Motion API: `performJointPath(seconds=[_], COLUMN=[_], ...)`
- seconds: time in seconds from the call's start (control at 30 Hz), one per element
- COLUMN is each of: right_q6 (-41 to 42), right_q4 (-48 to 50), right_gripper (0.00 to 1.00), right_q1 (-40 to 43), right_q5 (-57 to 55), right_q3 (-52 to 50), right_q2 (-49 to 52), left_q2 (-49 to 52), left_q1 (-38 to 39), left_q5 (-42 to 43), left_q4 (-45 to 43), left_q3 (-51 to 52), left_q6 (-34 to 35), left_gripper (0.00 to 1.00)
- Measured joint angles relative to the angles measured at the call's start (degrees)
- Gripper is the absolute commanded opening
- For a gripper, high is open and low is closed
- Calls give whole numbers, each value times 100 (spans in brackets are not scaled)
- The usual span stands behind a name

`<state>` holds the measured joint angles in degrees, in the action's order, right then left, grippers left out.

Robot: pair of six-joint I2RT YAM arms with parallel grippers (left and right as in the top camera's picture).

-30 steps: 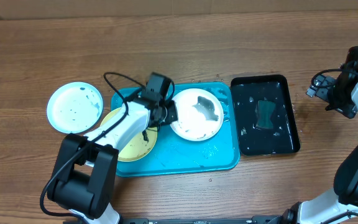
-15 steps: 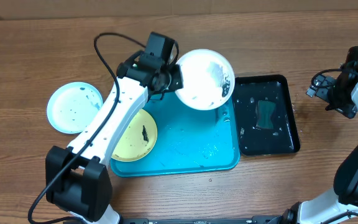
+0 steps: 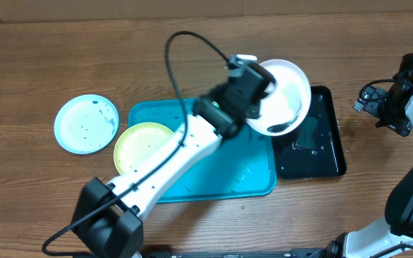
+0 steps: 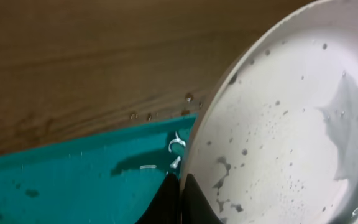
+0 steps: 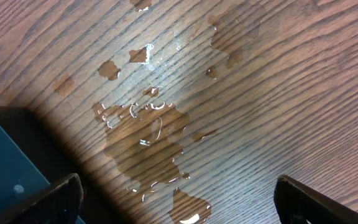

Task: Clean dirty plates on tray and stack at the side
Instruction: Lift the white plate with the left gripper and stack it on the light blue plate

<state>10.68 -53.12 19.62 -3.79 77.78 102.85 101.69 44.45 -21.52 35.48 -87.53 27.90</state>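
the left gripper (image 4: pixel 180 198) was clenched on the rim of the white plate (image 4: pixel 278 124), holding it tilted in the air over the right end of the turquoise tray (image 3: pixel 242 175) and the black tray (image 3: pixel 325 154). the yellow-green plate (image 3: pixel 142 147) lay at the tray's left end, the light blue plate (image 3: pixel 86 123) on the table (image 3: pixel 49 57) beside it. the right gripper (image 5: pixel 179 196) hung spread wide over wet wood, grasping nothing.

Table (image 3: pixel 49 57) holds tray (image 3: pixel 221 179), black tray (image 3: pixel 330 156), blue plate (image 3: pixel 86 123).
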Motion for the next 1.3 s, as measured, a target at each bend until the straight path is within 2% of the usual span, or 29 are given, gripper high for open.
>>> performJointPath(seconds=[0.23, 0.4, 0.57, 0.8, 1.0, 1.3], right_q6=[2, 2, 2, 2, 2, 7], right_q4=[2, 2, 2, 0, 2, 0], right_gripper=[100, 100, 100, 100, 100, 100], right_q1=[0, 0, 0, 2, 0, 0], right_q5=[0, 0, -2, 0, 0, -2], right_q3=[0, 0, 0, 0, 0, 0], right_q2=[0, -2, -2, 0, 0, 0], left_q2=[0, 0, 0, 0, -2, -2], left_q1=[1091, 1735, 2000, 2033, 2035, 2028], left_q5=[-1836, -3187, -3919, -4662, -4704, -4612], left_q4=[-686, -1436, -1912, -2693, -2979, -2986], left_q3=[0, -4, -7, -7, -7, -7], left_q6=[-903, -2120, -3418, -4640, -4916, -4750], left_gripper=[4, 4, 4, 4, 4, 4])
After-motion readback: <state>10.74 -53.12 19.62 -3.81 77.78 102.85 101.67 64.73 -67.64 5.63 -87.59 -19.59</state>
